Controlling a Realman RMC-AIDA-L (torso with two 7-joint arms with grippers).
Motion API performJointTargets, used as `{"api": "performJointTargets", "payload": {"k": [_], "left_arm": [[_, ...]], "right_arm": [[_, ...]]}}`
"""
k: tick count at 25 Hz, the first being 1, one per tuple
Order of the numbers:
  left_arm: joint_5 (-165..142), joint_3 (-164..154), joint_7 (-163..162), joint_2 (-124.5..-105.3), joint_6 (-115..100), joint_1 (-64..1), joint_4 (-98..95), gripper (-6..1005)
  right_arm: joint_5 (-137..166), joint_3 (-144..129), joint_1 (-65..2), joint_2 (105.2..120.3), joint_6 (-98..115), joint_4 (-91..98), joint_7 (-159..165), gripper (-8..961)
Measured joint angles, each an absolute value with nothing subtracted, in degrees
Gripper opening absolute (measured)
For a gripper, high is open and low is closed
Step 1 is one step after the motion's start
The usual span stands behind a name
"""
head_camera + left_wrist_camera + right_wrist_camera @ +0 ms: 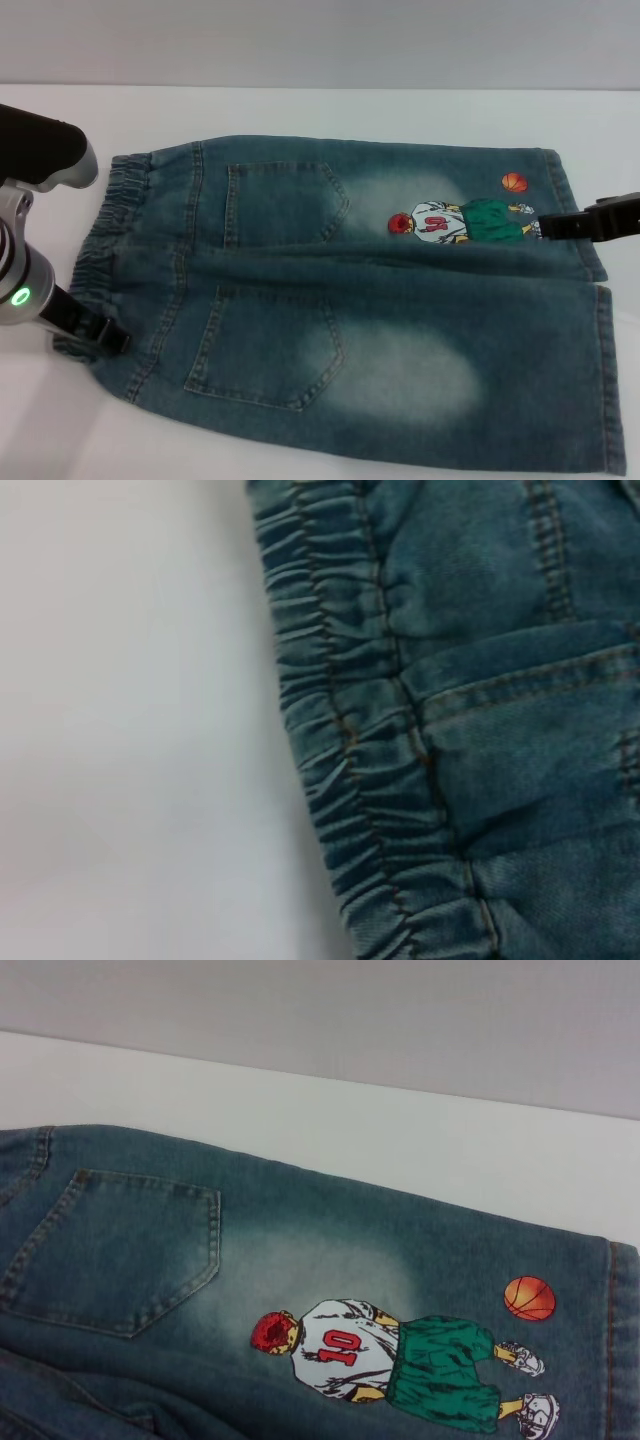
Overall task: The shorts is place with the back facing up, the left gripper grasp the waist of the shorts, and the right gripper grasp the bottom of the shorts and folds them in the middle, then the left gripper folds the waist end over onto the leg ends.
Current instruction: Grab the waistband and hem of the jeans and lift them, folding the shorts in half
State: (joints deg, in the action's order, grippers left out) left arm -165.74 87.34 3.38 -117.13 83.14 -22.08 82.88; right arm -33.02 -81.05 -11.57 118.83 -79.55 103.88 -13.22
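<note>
Left arm: closest to the head camera, at 9 o'clock, a silver-white cylinder with a small green light [20,296] glowing on it.
Left pincer [98,332]: black, at 8 o'clock, down at the near corner of the waistband; whether its prongs are apart or together cannot be told.
Waistband [118,225]: puckered elastic along the 9 o'clock edge of the shorts; the left wrist view shows its gathers [345,770] lying flat beside bare white surface.
Shorts [400,370]: faded blue denim, spread flat and back up across the middle of the surface, waist toward 9 o'clock, legs toward 3 o'clock.
Back pockets: two patch pockets, one at 11 o'clock [285,205], one at 7 o'clock [265,350], each with a pale washed patch just beside it.
Cartoon print [460,222]: a basketball player on the far leg at 2 o'clock, with an orange ball [514,182] just beside it.
Leg ends [612,380]: straight hems along the 3 o'clock edge, lying flat.
Right pincer [552,226]: black, at 3 o'clock, over the far leg end, right by the player's feet; cannot tell whether it is apart or clamped.
Surface [300,110]: white, showing around the shorts.
</note>
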Motion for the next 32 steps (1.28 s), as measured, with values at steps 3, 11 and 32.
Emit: {"api": "performJointTargets", "payload": {"k": [3,11,32], "left_arm": [[-165.72,87.87,4.67,-117.51,84.17,-22.08,83.84,769],[-165.67,88.04,5.35,-117.71,84.36,-22.28,84.04,623],[-165.49,88.08,5.43,-117.77,86.4,-22.75,88.86,397]], "right_arm": [[-32.99,-81.04,-11.77,118.83,-79.6,103.88,-13.17,732],[-32.95,-81.03,-12.12,118.82,-79.63,103.88,-13.16,732],[-32.99,-79.47,-13.83,118.76,-88.09,104.82,-12.17,733]]}}
